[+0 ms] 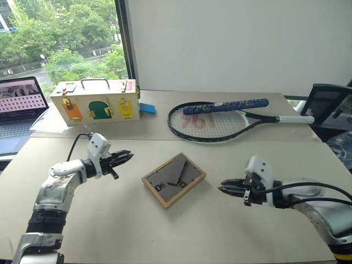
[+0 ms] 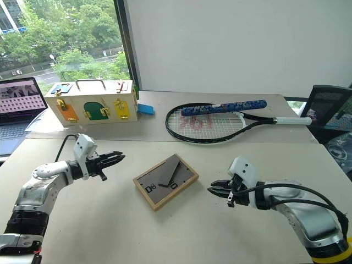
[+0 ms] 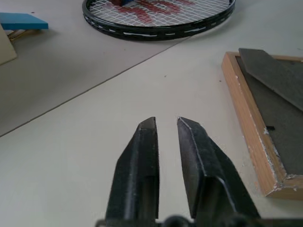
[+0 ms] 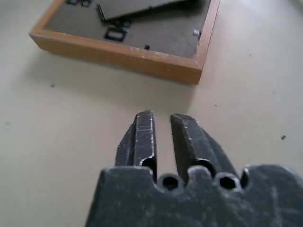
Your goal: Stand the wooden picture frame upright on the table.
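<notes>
Both of my claws hover low over the bench (image 1: pixel 165 236), closed and gripping nothing: my right claw (image 1: pixel 223 190) to one side of the wooden picture frame (image 1: pixel 174 180), my left claw (image 1: pixel 127 158) to the other. Between them the frame lies flat, grey back up, its prop leg folded down. Beyond it rests a tennis racket (image 1: pixel 220 118).
</notes>
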